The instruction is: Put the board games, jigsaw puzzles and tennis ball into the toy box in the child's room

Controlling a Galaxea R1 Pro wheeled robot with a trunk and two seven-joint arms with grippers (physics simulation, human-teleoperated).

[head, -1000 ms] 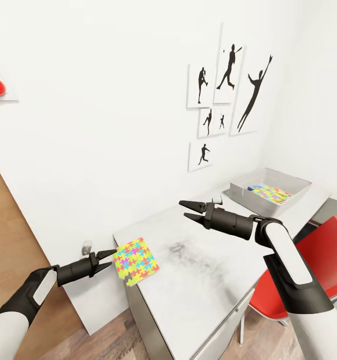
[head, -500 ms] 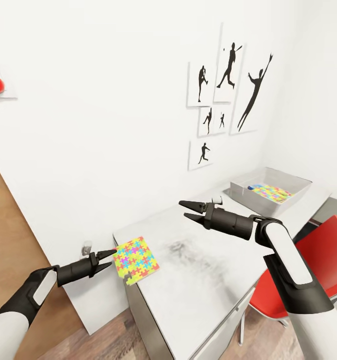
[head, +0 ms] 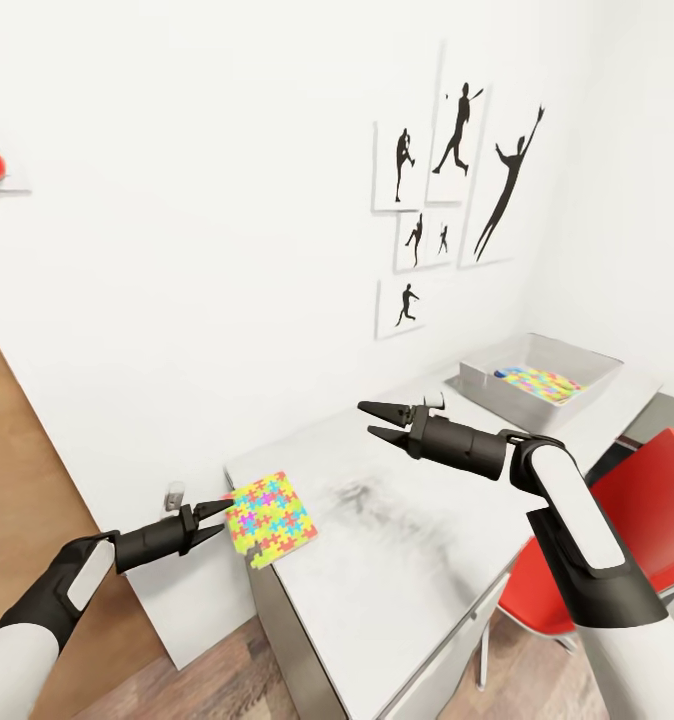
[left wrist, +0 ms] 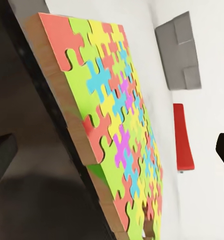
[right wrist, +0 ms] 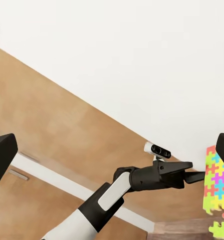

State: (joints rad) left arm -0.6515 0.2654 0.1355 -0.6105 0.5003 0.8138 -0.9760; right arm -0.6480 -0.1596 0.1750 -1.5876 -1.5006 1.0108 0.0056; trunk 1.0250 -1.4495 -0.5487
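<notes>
- Jigsaw puzzle [head: 270,520], a thin sheet of yellow, pink, blue and orange pieces, sits at the near corner of the white table [head: 417,560], tilted and overhanging the edge; its near edge lies between the fingers of the left gripper [head: 220,518]
- left gripper's jaws are spread wide with the puzzle's edge between them; they do not press on it; the left wrist view shows the puzzle [left wrist: 116,130] close up, with its wood-coloured side edge visible
- right gripper [head: 374,420] hovers above the middle of the table, well apart from the puzzle; its jaws are spread wide and hold nothing
- toy box [head: 587,385], a shallow light-grey tray, stands at the far end of the table against the wall; a second jigsaw puzzle [head: 539,383] lies inside it
- red chair [head: 657,520] stands beside the table, on the robot's right
- black sports-silhouette pictures [head: 457,190] hang on the white wall above the table
- right wrist view looks across at the left arm [right wrist: 116,195], with the puzzle [right wrist: 217,197] at its gripper's tips
</notes>
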